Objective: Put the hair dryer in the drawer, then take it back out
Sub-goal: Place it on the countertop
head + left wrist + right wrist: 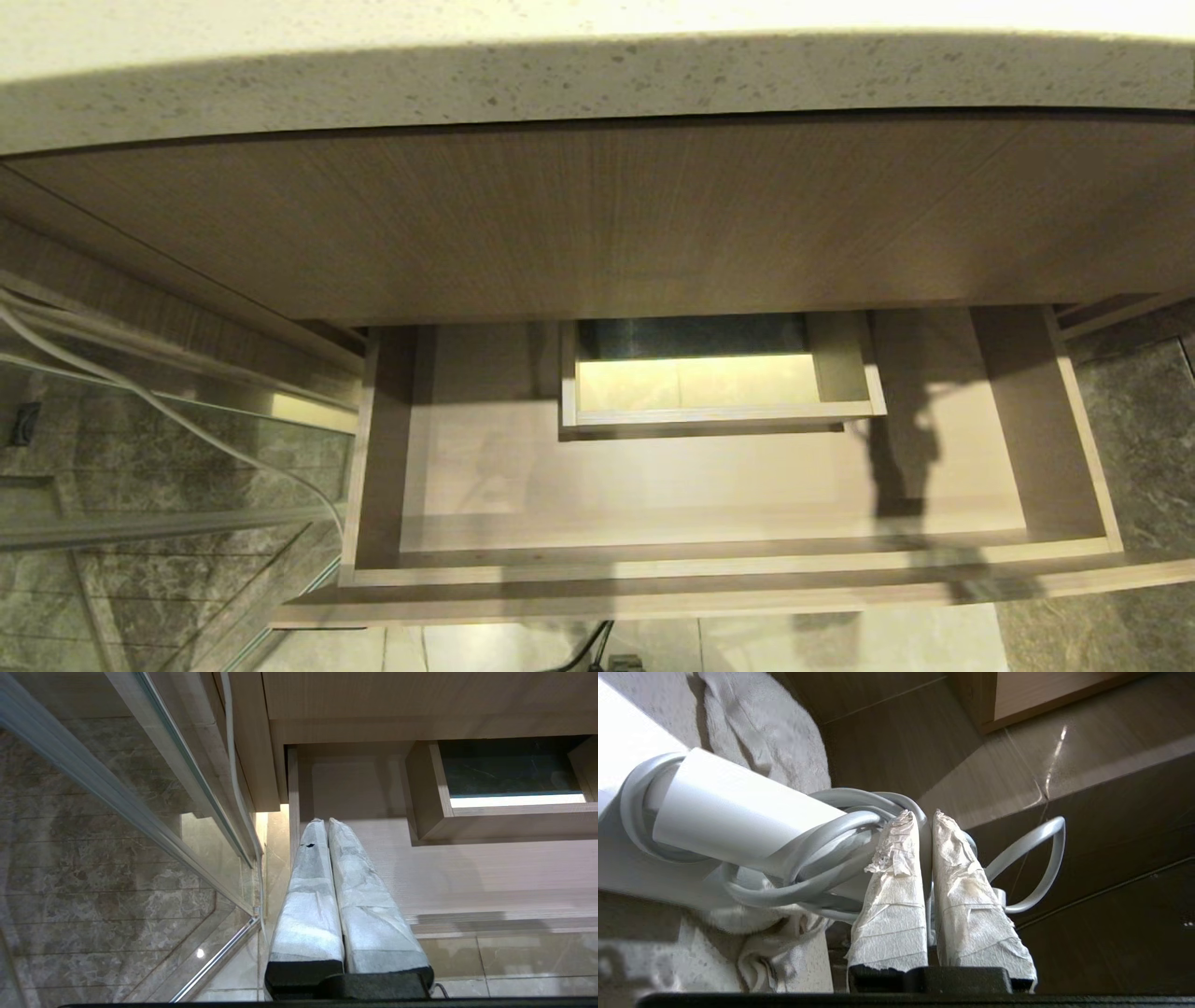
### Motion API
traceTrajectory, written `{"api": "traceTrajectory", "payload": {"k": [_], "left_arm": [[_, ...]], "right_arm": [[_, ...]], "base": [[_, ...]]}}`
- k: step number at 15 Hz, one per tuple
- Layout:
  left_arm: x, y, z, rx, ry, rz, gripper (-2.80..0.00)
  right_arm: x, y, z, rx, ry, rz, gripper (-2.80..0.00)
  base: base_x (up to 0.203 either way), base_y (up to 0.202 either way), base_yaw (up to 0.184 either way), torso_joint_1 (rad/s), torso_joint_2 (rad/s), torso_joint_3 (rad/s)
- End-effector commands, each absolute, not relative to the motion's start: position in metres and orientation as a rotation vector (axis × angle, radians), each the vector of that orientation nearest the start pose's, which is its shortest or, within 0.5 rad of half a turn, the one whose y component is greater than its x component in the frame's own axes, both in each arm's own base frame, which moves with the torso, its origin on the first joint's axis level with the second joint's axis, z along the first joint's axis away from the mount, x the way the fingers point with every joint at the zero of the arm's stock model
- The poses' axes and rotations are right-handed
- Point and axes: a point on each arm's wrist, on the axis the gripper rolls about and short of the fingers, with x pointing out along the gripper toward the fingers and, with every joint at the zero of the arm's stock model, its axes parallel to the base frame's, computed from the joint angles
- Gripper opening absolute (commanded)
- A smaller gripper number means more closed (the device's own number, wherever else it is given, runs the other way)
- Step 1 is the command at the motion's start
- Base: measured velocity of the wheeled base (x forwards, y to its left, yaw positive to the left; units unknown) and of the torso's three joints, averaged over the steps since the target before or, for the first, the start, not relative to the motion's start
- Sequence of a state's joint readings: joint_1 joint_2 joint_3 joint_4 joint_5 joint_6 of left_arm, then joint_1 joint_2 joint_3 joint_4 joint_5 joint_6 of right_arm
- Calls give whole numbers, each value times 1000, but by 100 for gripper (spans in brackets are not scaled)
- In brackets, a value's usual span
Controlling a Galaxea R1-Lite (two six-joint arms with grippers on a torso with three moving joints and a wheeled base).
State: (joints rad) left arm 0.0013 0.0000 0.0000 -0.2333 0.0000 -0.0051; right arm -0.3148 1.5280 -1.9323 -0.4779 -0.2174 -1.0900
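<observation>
The drawer (653, 485) stands pulled out below the counter, its floor bare, with a boxed cutout (719, 383) in the middle of its back. Neither gripper nor the hair dryer shows in the head view. In the right wrist view the white hair dryer (738, 812) lies on a white towel (752, 723), its cord (817, 840) wound around it. My right gripper (924, 814) is barely open in front of that cord. My left gripper (324, 822) is shut on nothing and hangs over the left front corner of the drawer (467, 872).
A speckled stone countertop (597, 84) overhangs a taller wood-grain panel (597, 224) above the drawer. A glass panel (140, 485) with a metal rail and a loose white cable (168, 411) stand to the left. Dark marble floor lies on both sides.
</observation>
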Motion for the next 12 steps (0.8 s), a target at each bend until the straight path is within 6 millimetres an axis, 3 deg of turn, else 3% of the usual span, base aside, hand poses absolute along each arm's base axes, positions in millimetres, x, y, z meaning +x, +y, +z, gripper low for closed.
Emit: {"api": "traceTrajectory", "payload": {"k": [1, 2, 8, 11, 12], "left_arm": [[-22, 0, 88, -4, -195, 1, -280], [-22, 0, 88, -5, -195, 1, -280], [-22, 0, 88, -6, -195, 1, -280], [-22, 0, 88, -6, -195, 1, -280], [-22, 0, 88, -6, -195, 1, -280]], "right_arm": [[185, -72, 510, -1059, -476, -940, -280], [186, -72, 510, -1056, -475, -941, 0], [183, -71, 511, -1053, -480, -945, 0], [164, -64, 515, -1067, -495, -949, 0], [154, -60, 515, -1072, -484, -941, -280]], "base": [[0, 0, 0, 0, 0, 0], [0, 0, 0, 0, 0, 0], [0, 0, 0, 0, 0, 0], [0, 0, 0, 0, 0, 0], [0, 0, 0, 0, 0, 0]]}}
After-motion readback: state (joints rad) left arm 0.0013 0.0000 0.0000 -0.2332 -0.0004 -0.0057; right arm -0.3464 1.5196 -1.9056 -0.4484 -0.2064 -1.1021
